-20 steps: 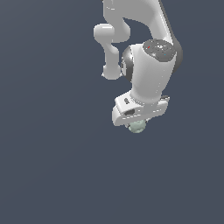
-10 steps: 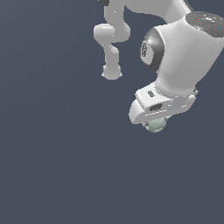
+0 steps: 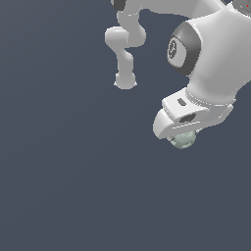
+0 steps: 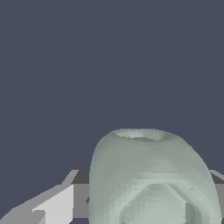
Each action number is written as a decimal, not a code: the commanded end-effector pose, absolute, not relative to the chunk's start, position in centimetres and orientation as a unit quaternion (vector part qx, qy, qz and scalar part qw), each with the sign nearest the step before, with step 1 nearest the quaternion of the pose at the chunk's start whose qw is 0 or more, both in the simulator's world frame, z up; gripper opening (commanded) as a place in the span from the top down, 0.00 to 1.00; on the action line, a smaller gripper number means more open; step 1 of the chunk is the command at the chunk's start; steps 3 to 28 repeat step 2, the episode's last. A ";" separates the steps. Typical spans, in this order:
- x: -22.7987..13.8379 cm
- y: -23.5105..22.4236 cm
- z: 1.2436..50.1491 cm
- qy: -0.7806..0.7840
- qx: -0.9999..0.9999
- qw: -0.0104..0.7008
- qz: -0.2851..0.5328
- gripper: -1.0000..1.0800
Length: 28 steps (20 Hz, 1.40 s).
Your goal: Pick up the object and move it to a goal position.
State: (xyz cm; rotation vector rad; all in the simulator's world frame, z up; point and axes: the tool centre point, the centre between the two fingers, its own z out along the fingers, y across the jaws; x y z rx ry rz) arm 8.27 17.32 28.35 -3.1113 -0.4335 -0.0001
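Note:
The object [image 3: 184, 140] is a small pale grey-green bumpy ball. In the exterior view it pokes out from under the white hand of my arm, toward the exterior view's right. My gripper [image 3: 183, 138] is shut on it; the fingers are mostly hidden behind the hand. In the wrist view the object [image 4: 151, 179] fills the near part of the picture, pale green and rounded, with a white finger [image 4: 52, 205] beside it.
The arm's white base link [image 3: 125, 81] stands farther back in the exterior view. All around is a plain dark blue-grey floor [image 3: 63, 171].
The arm has swung toward the exterior view's right and nearer the camera, carrying the ball with it. The hand and ball look larger now.

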 end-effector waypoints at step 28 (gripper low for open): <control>8.4 17.5 28.5 -0.138 -0.990 0.000 0.000 1.00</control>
